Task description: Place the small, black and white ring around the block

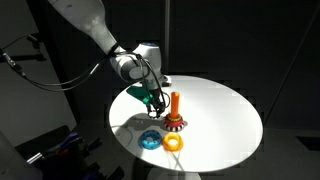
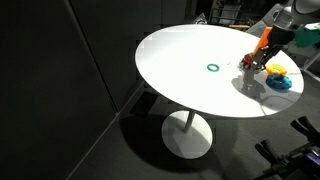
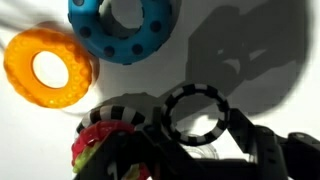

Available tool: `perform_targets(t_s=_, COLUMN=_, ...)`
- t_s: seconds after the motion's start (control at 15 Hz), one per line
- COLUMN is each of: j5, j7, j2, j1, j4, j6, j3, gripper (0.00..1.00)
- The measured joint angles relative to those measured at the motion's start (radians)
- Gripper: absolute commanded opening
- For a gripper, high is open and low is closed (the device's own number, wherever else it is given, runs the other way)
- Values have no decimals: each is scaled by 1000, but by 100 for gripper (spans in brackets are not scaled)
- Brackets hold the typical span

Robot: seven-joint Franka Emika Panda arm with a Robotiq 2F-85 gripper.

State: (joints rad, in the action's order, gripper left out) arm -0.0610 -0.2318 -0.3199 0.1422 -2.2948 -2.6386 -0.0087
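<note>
My gripper [image 1: 160, 102] is shut on the small black and white ring [image 3: 197, 112], which sits between the dark fingers [image 3: 200, 135] in the wrist view. It hangs just beside the upright orange block [image 1: 175, 104], near its base. The block stands in the wider red ring with black-and-white marks [image 1: 177, 123], which also shows in the wrist view [image 3: 108, 128]. In an exterior view the gripper [image 2: 262, 55] and the block [image 2: 264, 42] are at the table's far right. The small ring is too small to make out in both exterior views.
A blue ring [image 3: 120, 28] and a yellow-orange ring [image 3: 48, 68] lie flat near the block; both show in an exterior view, blue [image 1: 150, 140] and yellow-orange [image 1: 175, 143]. A thin dark green ring [image 2: 212, 68] lies apart on the round white table [image 2: 180, 90].
</note>
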Motion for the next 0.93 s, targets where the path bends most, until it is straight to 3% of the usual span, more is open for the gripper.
perform_targets(t_s=0.93, j5=30, j7=139, j2=122, j1=-19, j4=113, j6=183, j3=-60, gripper=43)
